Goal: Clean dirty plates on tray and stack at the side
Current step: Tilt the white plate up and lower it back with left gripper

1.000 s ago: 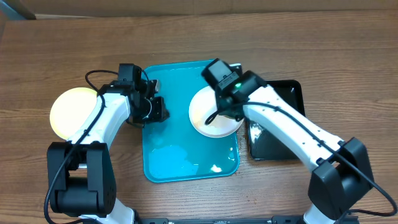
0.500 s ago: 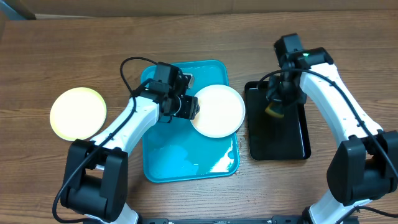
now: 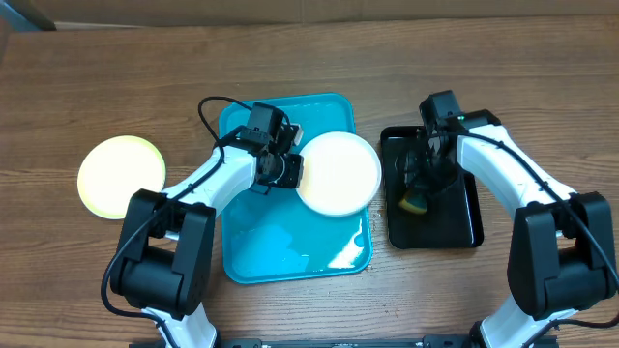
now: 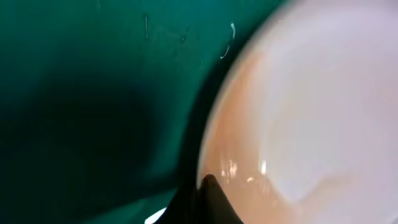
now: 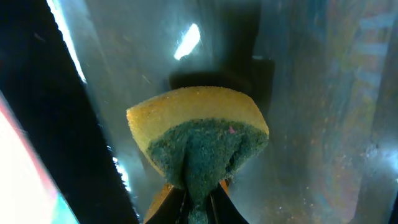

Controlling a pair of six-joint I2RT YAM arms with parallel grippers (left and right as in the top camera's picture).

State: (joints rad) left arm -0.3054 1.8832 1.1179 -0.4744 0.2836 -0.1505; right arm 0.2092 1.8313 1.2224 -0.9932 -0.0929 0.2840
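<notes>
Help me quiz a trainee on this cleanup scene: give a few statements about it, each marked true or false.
1. The white plate is over the turquoise tray's right part. True.
2. The pale yellow plate sits on the black tray. False: it lies on the table, left of the turquoise tray.
3. The right end effector pinches a sponge. True.
4. The sponge is over the white plate. False: it is over the black tray.
5. The left end effector is at the white plate's left edge. True.

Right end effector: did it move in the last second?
Yes. The right end effector, gripping the sponge, went right, from the turquoise tray to the black tray.
</notes>
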